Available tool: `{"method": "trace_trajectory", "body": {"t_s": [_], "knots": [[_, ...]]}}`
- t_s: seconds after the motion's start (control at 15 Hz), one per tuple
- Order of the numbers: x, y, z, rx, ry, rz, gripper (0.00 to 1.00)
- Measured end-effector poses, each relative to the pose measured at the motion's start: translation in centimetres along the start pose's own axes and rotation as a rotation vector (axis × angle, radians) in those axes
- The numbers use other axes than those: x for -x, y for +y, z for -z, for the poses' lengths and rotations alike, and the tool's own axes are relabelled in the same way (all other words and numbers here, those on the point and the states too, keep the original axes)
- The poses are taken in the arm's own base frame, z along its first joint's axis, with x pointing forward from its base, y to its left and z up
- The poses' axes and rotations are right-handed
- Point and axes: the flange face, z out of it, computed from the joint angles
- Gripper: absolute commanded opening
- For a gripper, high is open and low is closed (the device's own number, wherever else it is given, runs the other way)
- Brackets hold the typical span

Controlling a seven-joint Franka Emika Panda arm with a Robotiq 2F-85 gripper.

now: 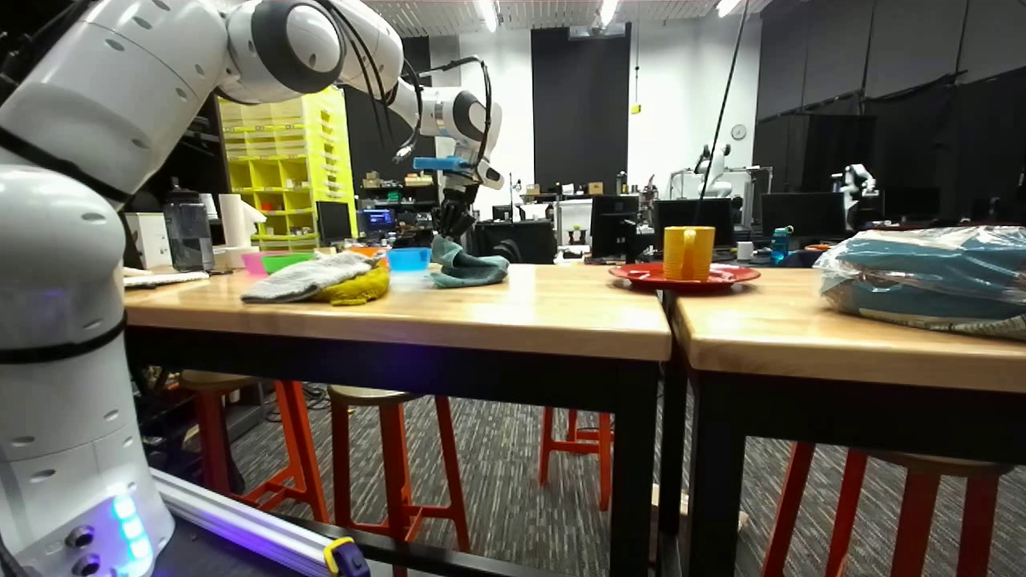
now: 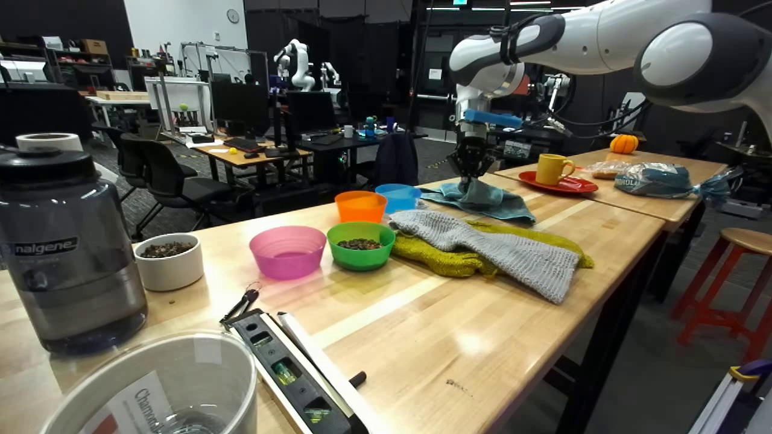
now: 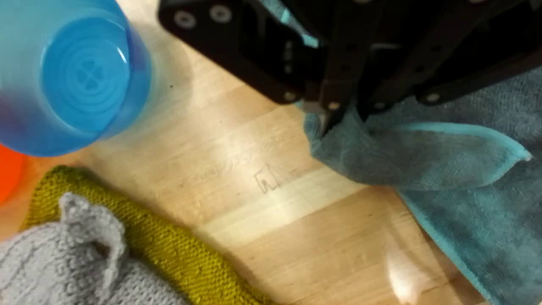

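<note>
Wrist view: fold of teal cloth (image 3: 449,163) in gripper (image 3: 341,116)

Franka Panda arm (image 1: 152,80) is mostly white, chunky dark grey joint rings (image 2: 724,57), black cables (image 1: 487,100) looping off it, blue bar (image 2: 491,118) at the wrist (image 2: 474,99), glowing lights (image 1: 131,527) on the base (image 1: 72,473), plus a black Robotiq gripper (image 2: 465,179) with shiny silver screws (image 3: 220,13)

The tabletop (image 1: 553,300) is shared by both exterior views: faced almost edge-on beside the arm (image 1: 64,473), lengthwise from above past a bottle (image 2: 78,271). The wrist view is aimed closely down at teal cloth (image 3: 423,156).
</note>
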Motion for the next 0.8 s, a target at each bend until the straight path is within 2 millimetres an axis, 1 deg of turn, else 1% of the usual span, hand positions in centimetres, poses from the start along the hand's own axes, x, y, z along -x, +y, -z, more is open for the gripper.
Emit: {"method": "trace_trajectory", "body": {"t_s": [0.13, 0.27, 0.4, 0.6, 0.67, 0.8], "knots": [[0.8, -0.1, -1.3, -0.001, -0.018, -0.002, 0.48], [1.7, -0.2, -2.0, -0.007, -0.030, -0.007, 0.62], [2.7, -0.4, -2.2, -0.004, -0.027, -0.009, 0.74], [4.0, -0.5, -1.7, 0.003, -0.015, -0.008, 0.96], [4.4, -0.3, -1.3, 0.003, -0.010, -0.008, 0.99], [5.0, 0.4, -0.4, 0.002, 0.005, -0.014, 1.00]]}}
